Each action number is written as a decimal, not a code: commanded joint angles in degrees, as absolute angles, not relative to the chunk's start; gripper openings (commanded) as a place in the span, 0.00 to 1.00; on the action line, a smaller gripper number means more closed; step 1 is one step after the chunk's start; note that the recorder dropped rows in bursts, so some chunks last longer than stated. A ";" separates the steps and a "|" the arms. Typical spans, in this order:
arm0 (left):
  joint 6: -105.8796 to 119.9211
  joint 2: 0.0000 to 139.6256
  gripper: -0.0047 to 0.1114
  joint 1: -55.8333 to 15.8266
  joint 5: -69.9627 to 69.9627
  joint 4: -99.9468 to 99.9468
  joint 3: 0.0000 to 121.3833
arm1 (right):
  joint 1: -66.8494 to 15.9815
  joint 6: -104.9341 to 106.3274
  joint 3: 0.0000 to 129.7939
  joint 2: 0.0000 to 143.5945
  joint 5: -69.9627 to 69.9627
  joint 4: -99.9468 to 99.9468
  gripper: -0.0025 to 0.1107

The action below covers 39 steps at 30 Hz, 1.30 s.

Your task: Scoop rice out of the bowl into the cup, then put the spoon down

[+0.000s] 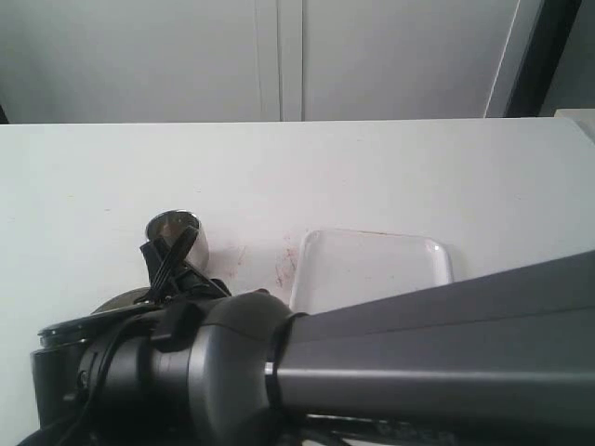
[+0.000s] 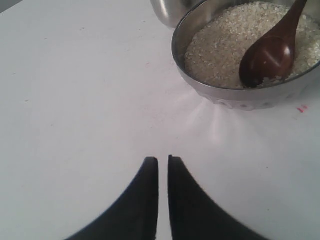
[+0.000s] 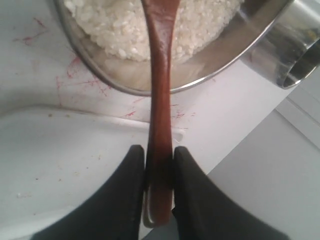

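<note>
Left gripper (image 2: 163, 160) jaws pressed nearly together, empty, right gripper (image 3: 159, 150) clamped on spoon (image 3: 161, 75) handle

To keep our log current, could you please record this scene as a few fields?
right end effector: shut on the spoon handle
left end effector: slightly open, empty, above the table
spoon: scoop end resting in the rice
rice: fills the bowl
cup: beside the bowl
tray: white, next to the bowl
</note>
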State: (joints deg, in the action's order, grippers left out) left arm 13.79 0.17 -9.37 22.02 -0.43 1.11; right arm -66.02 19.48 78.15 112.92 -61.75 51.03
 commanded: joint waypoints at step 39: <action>13.47 0.00 0.16 -9.38 24.00 -0.51 0.58 | -57.55 4.15 78.18 105.81 -57.46 42.00 0.02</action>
